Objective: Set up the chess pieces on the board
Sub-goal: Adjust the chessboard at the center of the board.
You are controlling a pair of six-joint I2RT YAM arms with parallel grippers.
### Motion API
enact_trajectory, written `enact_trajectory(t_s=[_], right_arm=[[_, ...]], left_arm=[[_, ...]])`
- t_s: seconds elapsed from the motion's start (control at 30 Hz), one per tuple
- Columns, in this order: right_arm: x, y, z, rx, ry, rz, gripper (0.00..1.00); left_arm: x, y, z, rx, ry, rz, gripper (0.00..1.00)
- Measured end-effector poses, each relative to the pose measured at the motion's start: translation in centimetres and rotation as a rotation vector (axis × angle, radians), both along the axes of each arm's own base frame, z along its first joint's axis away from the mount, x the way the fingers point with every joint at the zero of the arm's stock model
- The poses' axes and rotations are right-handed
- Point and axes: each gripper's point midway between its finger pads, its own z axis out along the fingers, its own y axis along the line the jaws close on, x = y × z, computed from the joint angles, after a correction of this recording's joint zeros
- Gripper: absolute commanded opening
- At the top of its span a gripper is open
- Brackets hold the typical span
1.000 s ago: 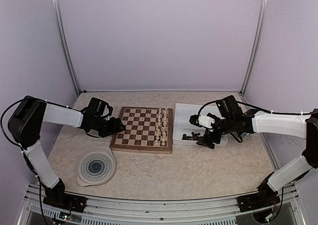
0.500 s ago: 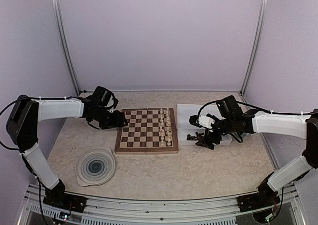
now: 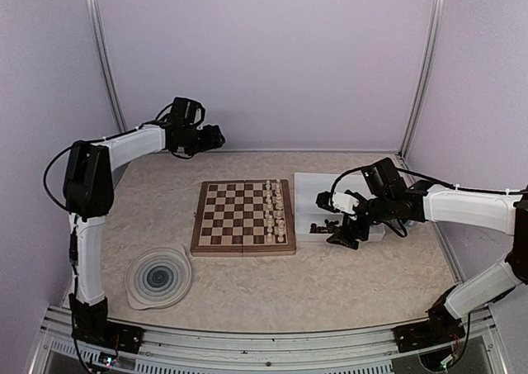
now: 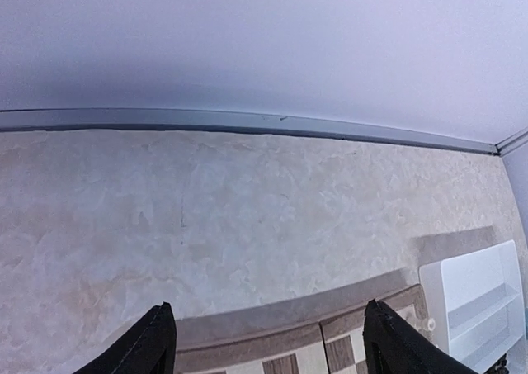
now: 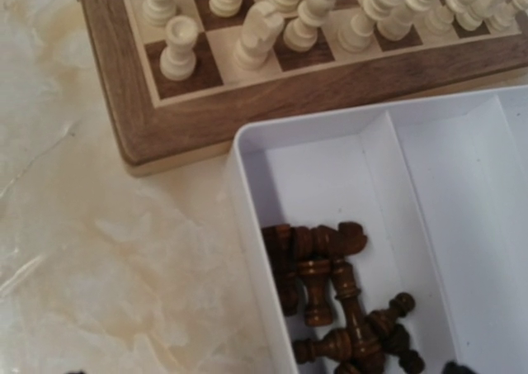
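Two arms, both pincers released and empty. Far left and high, the left gripper (image 3: 216, 136) hangs by the back wall with its fingers spread. Nothing sits between them, and it is well clear of the play area. Below it, at the near left of the table, sits a round blue-swirl plate (image 3: 158, 276); I see nothing on it.

Mid-table is the board (image 3: 223, 217), lying flat. Its left files are bare. The cream pieces (image 3: 274, 211) stand upright in two files along its right edge; I can't count them from here.

Just beside the board on the right is a white three-compartment tray (image 3: 307, 181). The dark pieces (image 5: 338, 300) lie tumbled in a heap in the near compartment, some crossing each other and tight against the near outer wall. The right gripper (image 3: 340, 238) hovers over that heap, jaws wide, holding nothing.

My read is that the cream side looks done and the dark side isn't started; the step in hand is fetching a dark piece. The next move calls for dropping into the tray, pinching one piece free of the pile, then carrying it to the bare left files.

In the way are the tangled heap, the tray wall and divider, and the cream files standing between tray and target squares, easy to knock over.
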Motion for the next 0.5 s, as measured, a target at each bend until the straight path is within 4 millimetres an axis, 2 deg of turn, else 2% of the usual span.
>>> enact_trajectory(t_s=[0.1, 0.2, 0.3, 0.4, 0.43, 0.5], right_arm=[[-0.3, 0.1, 0.3, 0.004, 0.001, 0.004, 0.93], [-0.5, 0.0, 0.5, 0.007, 0.001, 0.006, 0.92], [-0.7, -0.1, 0.4, 0.001, 0.008, 0.008, 0.92], [-0.9, -0.3, 0.5, -0.009, 0.01, 0.006, 0.92], [-1.0, -0.4, 0.5, -0.012, 0.009, 0.006, 0.92], [-1.1, -0.5, 0.7, -0.014, 0.006, 0.006, 0.92]], left_arm=[[3.0, -1.4, -2.3, -0.012, 0.016, -0.032, 0.78], [4.6, -2.6, -5.1, -0.034, 0.053, -0.087, 0.78], [4.5, -3.1, -8.7, -0.056, 0.122, -0.15, 0.78], [3.2, -3.1, -12.8, -0.063, 0.229, -0.204, 0.79], [2.8, -3.1, -13.7, -0.059, 0.247, -0.225, 0.79], [2.6, -3.1, -13.6, -0.062, 0.254, -0.248, 0.79]])
